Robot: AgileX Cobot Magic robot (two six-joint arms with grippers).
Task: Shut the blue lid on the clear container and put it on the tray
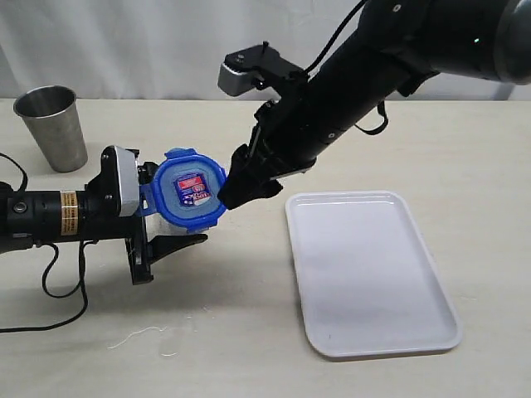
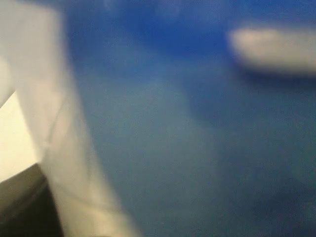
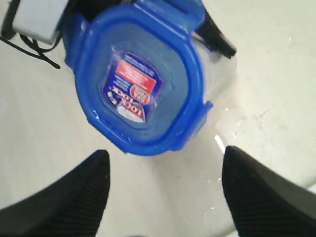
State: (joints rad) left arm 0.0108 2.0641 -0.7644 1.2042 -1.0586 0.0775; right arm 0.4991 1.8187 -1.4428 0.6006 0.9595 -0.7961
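The blue lid (image 1: 192,189) sits on the mouth of the clear container (image 3: 219,74), its sticker face turned toward my right gripper. The container lies sideways above the table, and my left gripper (image 1: 170,207) is shut on it, with most of its body hidden behind the lid. My right gripper (image 1: 241,186) stands open just beside the lid's edge, apart from it. In the right wrist view the lid (image 3: 140,94) lies beyond the spread gripper (image 3: 165,155), nothing between the fingers. The left wrist view is a close blur of the blue lid (image 2: 197,123). The white tray (image 1: 373,274) lies flat to the right.
A metal cup (image 1: 54,124) stands upright at the back left of the table. The left arm's black cable (image 1: 50,282) loops over the table in front of that arm. The right arm reaches down from the upper right, above the tray's far end.
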